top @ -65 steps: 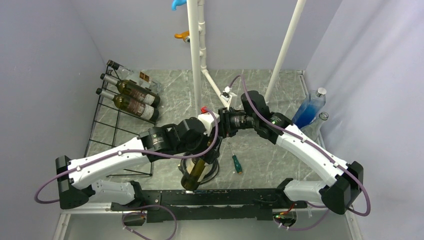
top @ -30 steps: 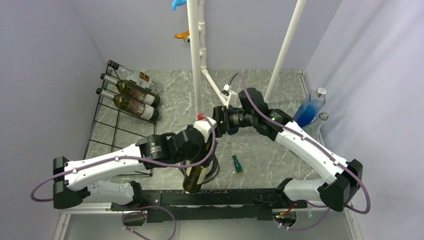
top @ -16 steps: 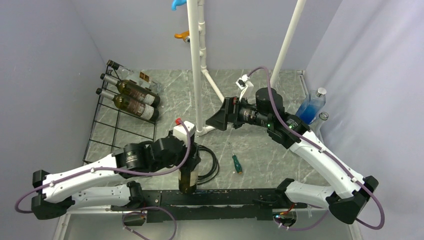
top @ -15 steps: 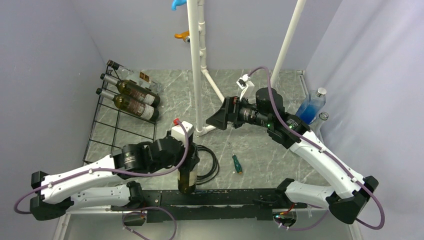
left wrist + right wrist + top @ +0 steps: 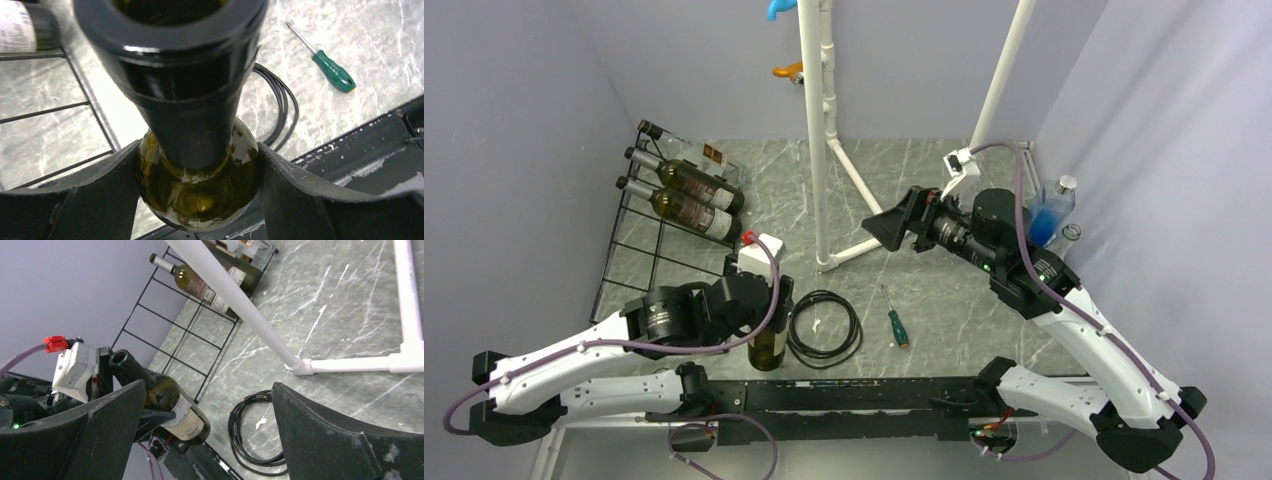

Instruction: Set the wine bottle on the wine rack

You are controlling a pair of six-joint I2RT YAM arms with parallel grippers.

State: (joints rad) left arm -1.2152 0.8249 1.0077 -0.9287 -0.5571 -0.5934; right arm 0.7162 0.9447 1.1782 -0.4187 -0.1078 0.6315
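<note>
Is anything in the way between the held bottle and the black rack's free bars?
Nothing visible. The wine bottle, clamped in the left gripper, is just right of the free lower bars of the wine rack; the cable coil lies on the bottle's far side.

The wine bottle (image 5: 197,190) was dark olive-green glass with a cream label. The wine rack (image 5: 656,262) was black wire, the counter (image 5: 944,290) grey marble veined white, the screwdriver (image 5: 334,75) green-handled, the cable (image 5: 824,323) black, the pipe frame (image 5: 812,120) white.
</note>
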